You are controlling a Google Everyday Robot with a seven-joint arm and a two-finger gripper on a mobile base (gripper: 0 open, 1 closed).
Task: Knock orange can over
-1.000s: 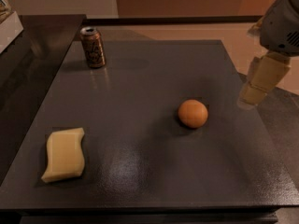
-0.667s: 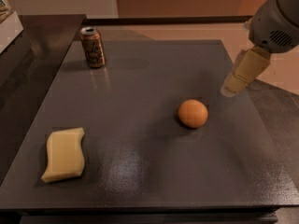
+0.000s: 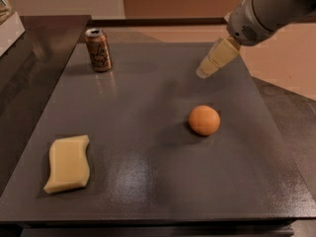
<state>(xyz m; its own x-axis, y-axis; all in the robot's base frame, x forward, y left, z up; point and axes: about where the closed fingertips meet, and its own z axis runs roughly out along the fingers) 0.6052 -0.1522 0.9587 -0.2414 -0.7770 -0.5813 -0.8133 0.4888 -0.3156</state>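
The orange can (image 3: 98, 49) stands upright at the far left of the dark table (image 3: 148, 132). It has a brownish-orange body with dark markings and a silver top. My gripper (image 3: 203, 73), with pale yellow fingers on a grey arm, hangs above the far right part of the table. It is well to the right of the can and apart from it.
A round orange fruit (image 3: 204, 120) lies right of the table's centre, below the gripper. A yellow sponge (image 3: 68, 163) lies near the front left. A dark counter (image 3: 29, 48) runs along the left side. The floor drops away on the right.
The gripper has moved left and farther over the table, from beyond the right edge toward the can's side. The can, fruit and sponge have not moved.
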